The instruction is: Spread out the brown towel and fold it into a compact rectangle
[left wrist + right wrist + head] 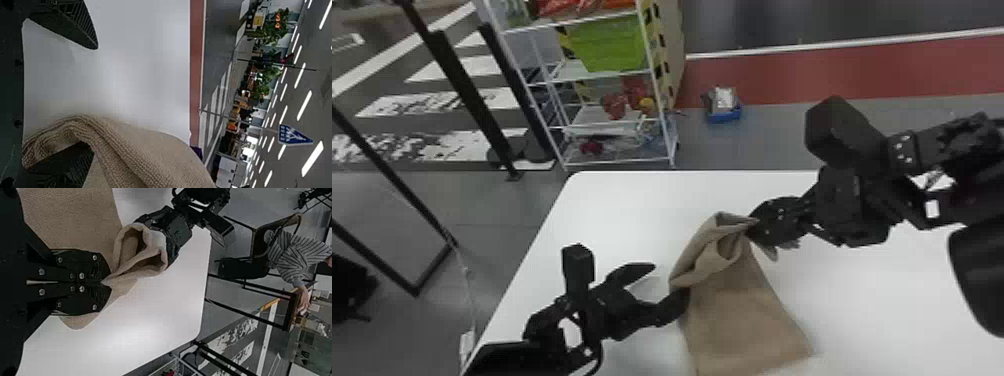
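Left end effector: spread wide; one finger stands free of the towel over the desk, the other is tucked into the fold. In the left wrist view the cloth lies draped around that finger, and the fingers are well apart.
Right end effector: closed, pinching the towel's upper edge; in the right wrist view the two fingers meet, with cloth coming out at their tips.
Towel: brown, between the end effectors, its upper part gathered into an open, looped fold; a flap pokes out past the right end effector, and the lower part runs down to the head view's bottom edge.
Desk: white, under the towel and both end effectors.
Sign: blue with white markings, left wrist view.
Rack: white, past the desk's far edge, carrying a green bin.
Floor: a blue tray near the rack.
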Tool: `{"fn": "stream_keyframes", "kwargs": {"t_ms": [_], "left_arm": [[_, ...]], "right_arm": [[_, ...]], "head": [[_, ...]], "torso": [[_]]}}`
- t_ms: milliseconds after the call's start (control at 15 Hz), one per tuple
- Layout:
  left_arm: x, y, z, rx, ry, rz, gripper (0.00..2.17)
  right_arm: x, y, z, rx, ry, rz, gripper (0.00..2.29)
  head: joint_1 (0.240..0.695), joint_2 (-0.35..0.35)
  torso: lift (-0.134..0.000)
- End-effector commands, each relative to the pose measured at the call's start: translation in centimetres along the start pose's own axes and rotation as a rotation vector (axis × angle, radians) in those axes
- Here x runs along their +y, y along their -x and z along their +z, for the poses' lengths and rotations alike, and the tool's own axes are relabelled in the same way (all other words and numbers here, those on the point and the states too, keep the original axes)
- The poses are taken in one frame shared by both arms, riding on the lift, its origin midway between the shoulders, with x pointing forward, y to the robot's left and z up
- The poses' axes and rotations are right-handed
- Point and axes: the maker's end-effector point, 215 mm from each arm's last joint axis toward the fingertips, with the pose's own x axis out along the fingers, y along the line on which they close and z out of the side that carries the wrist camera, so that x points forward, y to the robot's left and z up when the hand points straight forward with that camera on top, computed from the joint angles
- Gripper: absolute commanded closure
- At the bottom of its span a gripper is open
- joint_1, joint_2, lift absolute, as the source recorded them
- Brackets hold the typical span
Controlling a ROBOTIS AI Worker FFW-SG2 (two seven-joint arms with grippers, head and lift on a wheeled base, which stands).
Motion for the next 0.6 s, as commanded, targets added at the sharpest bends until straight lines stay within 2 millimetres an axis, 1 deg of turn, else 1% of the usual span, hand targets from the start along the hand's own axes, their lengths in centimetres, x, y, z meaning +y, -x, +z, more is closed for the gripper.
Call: {"fn": "stream_keyframes", "kwargs": {"t_ms": [0, 200, 333, 400, 467, 533], "left_arm": [[0.6, -0.1, 0.1, -0.006, 0.003, 0.01, 0.05], [1.5, 0.2, 0.1, -0.002, -0.002, 0.03, 0.05], [1.6, 0.3, 0.2, -0.003, -0.003, 0.031, 0.05], [1.7, 0.3, 0.2, -0.005, -0.001, 0.032, 0.05], [1.7, 0.3, 0.1, -0.002, 0.001, 0.032, 0.05], [1.7, 0.3, 0.1, -0.005, -0.003, 0.032, 0.05]], "right_arm": [[0.4, 0.1, 0.1, -0.003, 0.001, 0.007, 1.66], [0.9, 0.8, 0.5, -0.009, -0.002, 0.003, 1.66], [1.8, 1.0, -0.6, 0.02, 0.001, 0.012, 1.66], [2.4, 0.7, -1.2, 0.038, 0.008, 0.018, 1.66], [2.9, 0.7, -2.8, 0.073, 0.002, 0.021, 1.66], [3.6, 0.2, -3.7, 0.098, 0.005, 0.033, 1.66]], "head": [[0.695, 0.27], [0.695, 0.279], [0.695, 0.285], [0.695, 0.285], [0.695, 0.284], [0.695, 0.282]], "torso": [[-0.124], [-0.124], [-0.124], [-0.124], [-0.124], [-0.124]]}}
